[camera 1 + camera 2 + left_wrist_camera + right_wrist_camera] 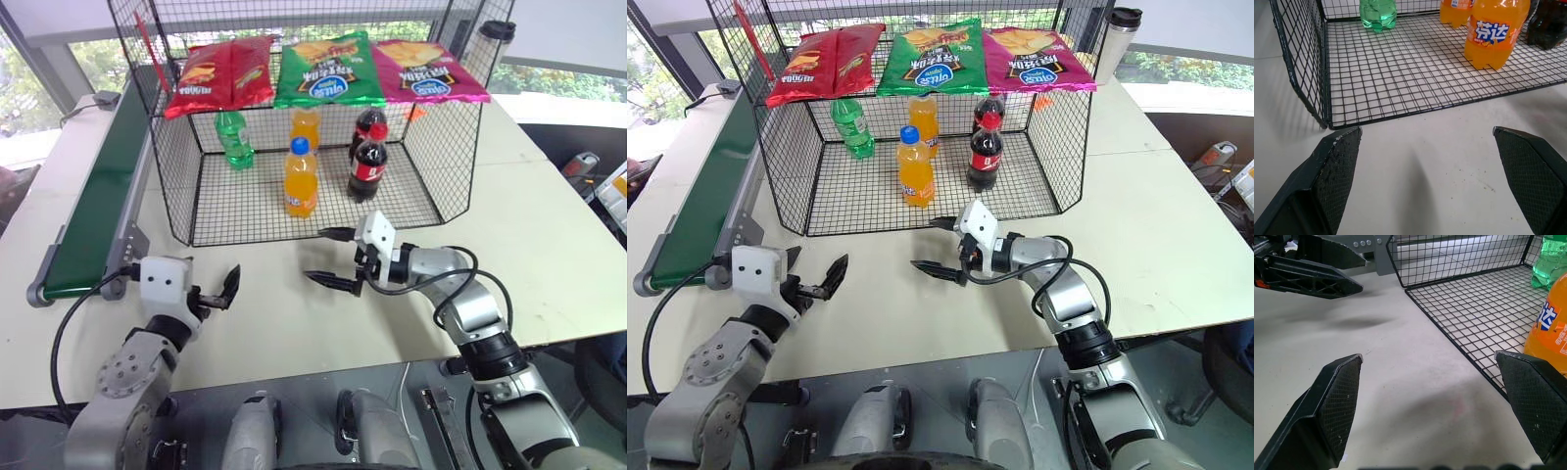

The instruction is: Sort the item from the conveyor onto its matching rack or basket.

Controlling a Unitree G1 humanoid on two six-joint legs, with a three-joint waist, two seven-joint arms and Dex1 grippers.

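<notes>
1. The left gripper [1425,131] hung over the pale tabletop [549,245] in front of the large black wire-mesh cage [171,166], jaws spread wide and empty.
2. The right gripper [315,255] pointed across toward the left one, jaws likewise spread and holding nothing.
3. The clear green plastic soda bottle [234,140] stood upright on the cage floor, back-left. Its cap was hidden behind the red crisp bag [220,73], so the cap colour went unchecked.
4. The long dark green conveyor belt [98,186] carried no bottle on its visible stretch.
5. Risk: the right gripper was near the cage's front edge. A forward reach would probably snag the mesh or topple the front orange soda bottle with a blue cap [301,181].
6. Risk: tipped, that bottle could knock the neighbouring dark cola bottle [368,166].
7. Writing: the orange bottle's label read "芬达". The crisp-bag and cola lettering was too small to read.
</notes>
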